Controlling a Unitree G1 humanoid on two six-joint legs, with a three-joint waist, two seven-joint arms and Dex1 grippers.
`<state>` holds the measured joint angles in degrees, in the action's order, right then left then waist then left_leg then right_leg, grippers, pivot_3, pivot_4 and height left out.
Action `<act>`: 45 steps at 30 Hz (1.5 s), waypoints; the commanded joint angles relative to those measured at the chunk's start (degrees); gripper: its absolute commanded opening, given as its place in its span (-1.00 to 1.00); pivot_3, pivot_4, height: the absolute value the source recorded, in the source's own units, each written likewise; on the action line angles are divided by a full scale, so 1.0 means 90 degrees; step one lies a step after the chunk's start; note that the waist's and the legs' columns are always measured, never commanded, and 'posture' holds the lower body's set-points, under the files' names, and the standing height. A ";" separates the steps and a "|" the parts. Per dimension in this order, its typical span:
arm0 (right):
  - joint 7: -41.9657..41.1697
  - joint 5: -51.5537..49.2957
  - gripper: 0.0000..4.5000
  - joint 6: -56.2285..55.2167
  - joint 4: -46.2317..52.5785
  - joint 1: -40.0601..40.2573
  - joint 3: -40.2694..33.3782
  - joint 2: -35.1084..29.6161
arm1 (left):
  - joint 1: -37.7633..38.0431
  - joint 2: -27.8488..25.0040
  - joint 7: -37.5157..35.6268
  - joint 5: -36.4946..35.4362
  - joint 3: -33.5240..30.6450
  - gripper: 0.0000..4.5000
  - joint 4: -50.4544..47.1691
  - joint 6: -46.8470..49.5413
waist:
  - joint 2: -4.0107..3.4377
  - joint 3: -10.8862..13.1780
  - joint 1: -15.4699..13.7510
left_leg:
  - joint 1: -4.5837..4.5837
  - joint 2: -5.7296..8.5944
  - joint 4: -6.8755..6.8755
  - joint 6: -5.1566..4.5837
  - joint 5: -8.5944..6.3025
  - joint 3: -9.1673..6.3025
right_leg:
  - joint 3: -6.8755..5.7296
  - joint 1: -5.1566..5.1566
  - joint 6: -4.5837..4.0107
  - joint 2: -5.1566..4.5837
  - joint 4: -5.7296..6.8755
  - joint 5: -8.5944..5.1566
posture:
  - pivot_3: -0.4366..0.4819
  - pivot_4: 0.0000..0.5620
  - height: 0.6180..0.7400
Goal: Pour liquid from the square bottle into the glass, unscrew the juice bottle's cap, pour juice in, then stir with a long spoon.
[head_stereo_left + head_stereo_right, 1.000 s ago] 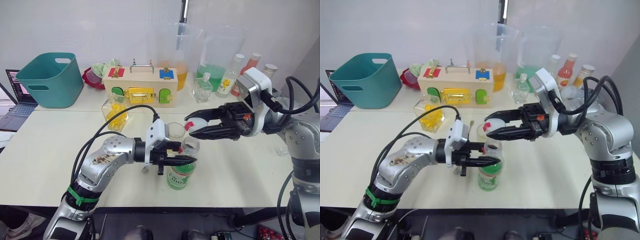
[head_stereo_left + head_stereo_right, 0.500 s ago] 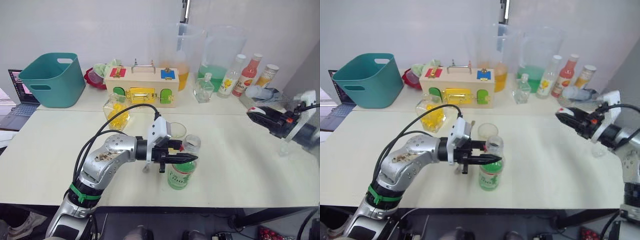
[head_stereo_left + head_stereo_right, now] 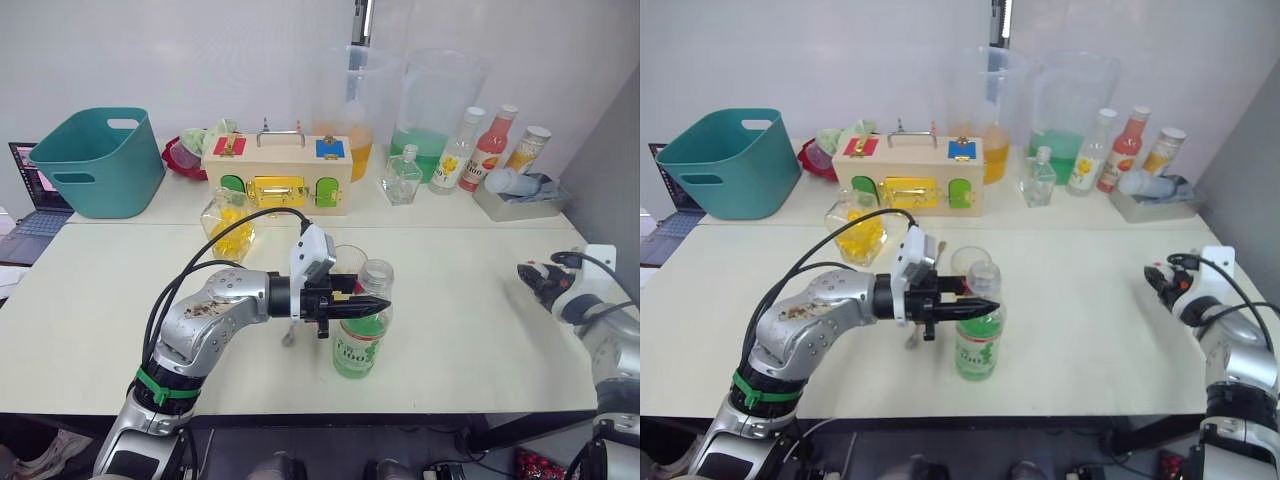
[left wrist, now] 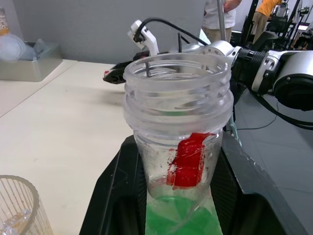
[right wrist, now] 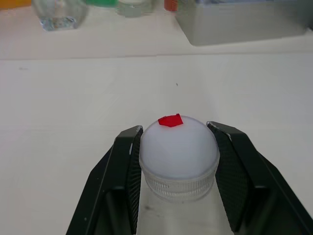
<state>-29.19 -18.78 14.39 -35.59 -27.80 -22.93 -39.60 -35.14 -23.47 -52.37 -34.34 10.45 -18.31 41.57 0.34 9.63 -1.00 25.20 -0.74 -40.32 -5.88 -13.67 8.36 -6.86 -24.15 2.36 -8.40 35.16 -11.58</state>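
Left claw [image 3: 372, 303] gripping green-labelled juice bottle [image 3: 361, 335]

The slim clear plastic juice bottle [image 3: 361, 325] with green-and-white label stands upright, uncapped. At its eleven o'clock, touching perhaps, the plain clear tumbler [image 3: 351, 260]; farther out, the squat yellow-filled square bottle [image 3: 229, 222]. Its white cap [image 5: 178, 147] is held in the right gripper, well away.

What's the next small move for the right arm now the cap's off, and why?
Probably lower the right gripper and release the juice bottle's cap on the bare table. The cap sits pinched between its fingers, well away from the juice bottle, whose neck is open and clamped in the left gripper. With the cap parked, pouring into the glass can follow.
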 commanded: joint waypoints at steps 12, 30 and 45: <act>0.0179 0.0033 0.46 0.0012 0.0107 0.0232 -0.0073 0.0247 | 0.0000 0.0040 -0.0030 -0.0302 0.0002 -0.41 -0.0334 0.0100 | -0.0003 0.0000 0.0046 | -0.0001 0.0000 0.0003 0.0005 0.0004 0.0000 | 0.0003 0.0000 0.0000 0.0003 -0.0001 -0.0001 | -0.05 -0.47 0.88; -0.1755 -0.2398 1.00 0.3268 0.4691 0.0407 0.0092 -0.1067 | 0.0062 -0.0279 -0.0141 -0.0606 -0.0395 -0.41 -0.0494 0.0178 | -0.0023 0.0000 0.0039 | -0.0004 -0.0003 0.0009 0.0006 0.0003 -0.0006 | 0.0016 -0.0008 -0.0002 0.0005 0.0001 -0.0001 | -0.05 -0.47 0.88; -0.4073 -0.3480 1.00 0.4029 0.5106 -0.0374 0.0936 -0.1794 | 0.0201 -0.1784 0.0224 -0.2398 -0.2610 -0.41 -0.0903 0.1203 | -0.0018 0.0003 0.0020 | 0.0004 0.0000 0.0007 -0.0009 -0.0006 -0.0011 | 0.0006 -0.0010 -0.0003 -0.0003 -0.0005 -0.0001 | -0.05 -0.47 0.88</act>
<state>-63.61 -48.49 50.66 8.44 -30.71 -13.48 -54.31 -33.11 -37.68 -49.61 -52.37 -7.80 -23.96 52.36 0.18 9.66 -0.83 25.23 -0.76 -40.25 -5.96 -13.73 8.26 -6.80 -24.25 2.33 -8.41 35.12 -11.59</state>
